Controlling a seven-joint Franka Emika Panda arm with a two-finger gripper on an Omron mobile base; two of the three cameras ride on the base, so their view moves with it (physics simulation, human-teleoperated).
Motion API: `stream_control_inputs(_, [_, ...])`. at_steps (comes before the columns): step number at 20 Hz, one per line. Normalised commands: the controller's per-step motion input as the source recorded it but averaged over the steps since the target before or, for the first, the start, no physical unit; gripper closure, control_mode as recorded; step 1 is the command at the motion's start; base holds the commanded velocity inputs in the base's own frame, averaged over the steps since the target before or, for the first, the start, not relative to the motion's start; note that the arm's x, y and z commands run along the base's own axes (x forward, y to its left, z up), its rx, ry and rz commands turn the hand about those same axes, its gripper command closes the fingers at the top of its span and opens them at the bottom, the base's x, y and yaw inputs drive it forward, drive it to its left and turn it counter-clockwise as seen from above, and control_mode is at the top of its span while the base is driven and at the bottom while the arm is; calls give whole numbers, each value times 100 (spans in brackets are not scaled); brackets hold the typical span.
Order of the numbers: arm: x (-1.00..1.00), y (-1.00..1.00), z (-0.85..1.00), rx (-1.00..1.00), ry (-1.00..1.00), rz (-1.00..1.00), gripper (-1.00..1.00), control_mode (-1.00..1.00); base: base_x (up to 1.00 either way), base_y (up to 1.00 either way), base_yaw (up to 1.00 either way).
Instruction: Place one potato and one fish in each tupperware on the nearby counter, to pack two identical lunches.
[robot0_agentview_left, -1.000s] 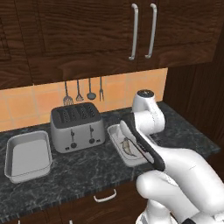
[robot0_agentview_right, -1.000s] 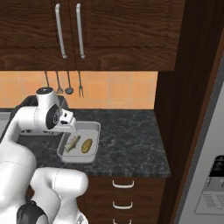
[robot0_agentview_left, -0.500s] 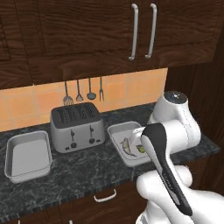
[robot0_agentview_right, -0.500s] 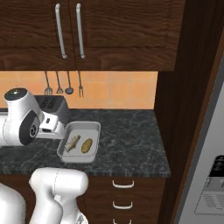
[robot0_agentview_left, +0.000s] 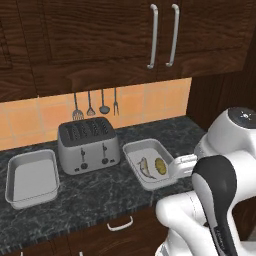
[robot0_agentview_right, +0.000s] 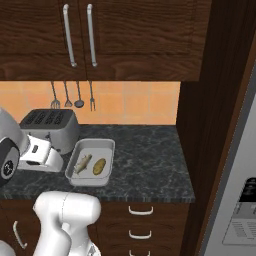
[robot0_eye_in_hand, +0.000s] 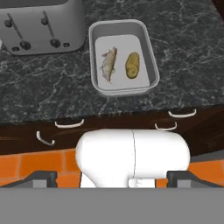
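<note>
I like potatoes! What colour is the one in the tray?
Golden-brown potato, clearest in the hand view.

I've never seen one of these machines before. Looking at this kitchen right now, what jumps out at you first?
The bulky white robot arm fills the foreground, pulled back from the dark marbled counter. Next comes a pale grey tray right of the silver toaster, holding a small fish and a golden potato side by side. Left of the toaster sits a matching tray with nothing in it.

Fish (robot0_agentview_left: 143, 168) left of potato (robot0_agentview_left: 160, 165) in right tupperware (robot0_agentview_left: 135, 149) – toaster (robot0_agentview_left: 89, 145) (between trays)
</note>
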Motion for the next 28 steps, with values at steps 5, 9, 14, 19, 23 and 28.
stream_control_inputs(5, [-9,-3,0,0,-2,-1,-100,-100,0,0,0])
stream_control_inputs(9, [0,0,0,0,0,0,-100,100,-31,-13,-6])
stream_control_inputs(14, [0,0,0,0,0,0,-100,100,-88,-75,-35])
stream_control_inputs(19, [0,0,0,0,0,0,-100,100,-20,-100,-37])
stream_control_inputs(23, [0,0,0,0,0,0,-100,100,28,-100,23])
stream_control_inputs(28, [0,0,0,0,0,0,-100,100,2,-100,9])
